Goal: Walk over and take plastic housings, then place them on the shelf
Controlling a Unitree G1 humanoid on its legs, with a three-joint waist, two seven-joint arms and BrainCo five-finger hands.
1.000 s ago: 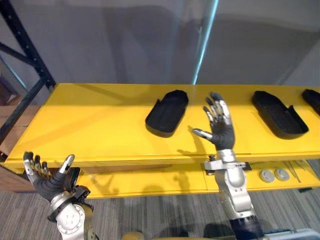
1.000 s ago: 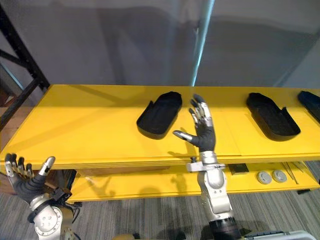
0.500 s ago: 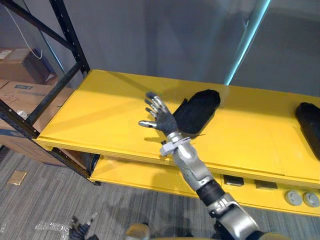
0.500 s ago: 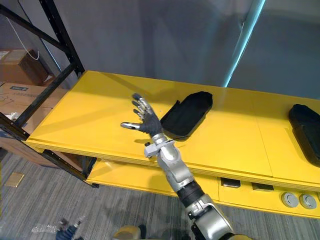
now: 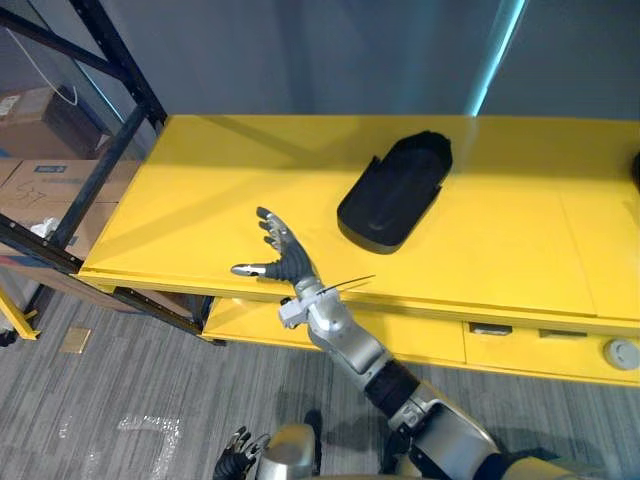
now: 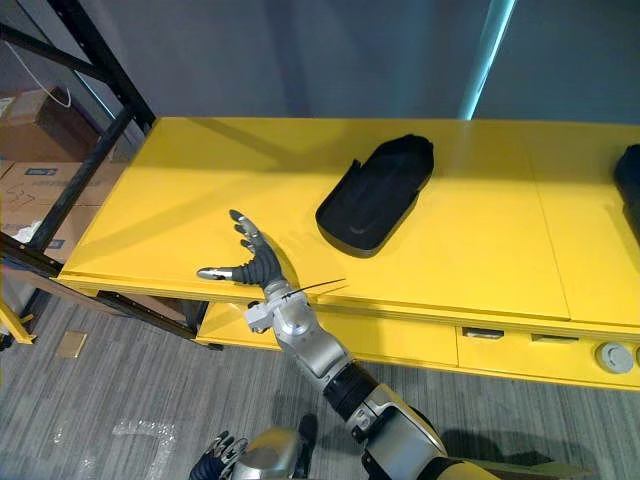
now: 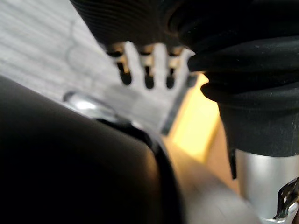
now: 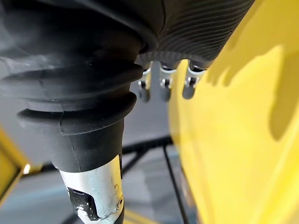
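One black metal rack (image 5: pixel 100 170) stands on the far left, with two brown cardboard boxes (image 5: pixel 38 190) behind its bars. Next comes the long yellow shelf (image 5: pixel 200 190) – flat, smooth and shiny – with a second yellow level (image 5: pixel 430 340) under it.

The left hand (image 5: pixel 238 464) hangs low by the grey striped carpet (image 5: pixel 110 400), fingers loose, holding nothing. The right hand (image 5: pixel 282 264) reaches over the shelf's front edge, fingers spread wide and empty.

Two plastic housings lie on the top shelf. The first housing (image 5: pixel 395 190) sits in the middle, well apart from the right hand – dull black, long like a scoop, round at the near end. The second housing (image 6: pixel 628 180) peeks in at the right edge. Two round grey discs rest on the lower level. Behind is a grey wall with one light-blue strip (image 5: pixel 497 50).
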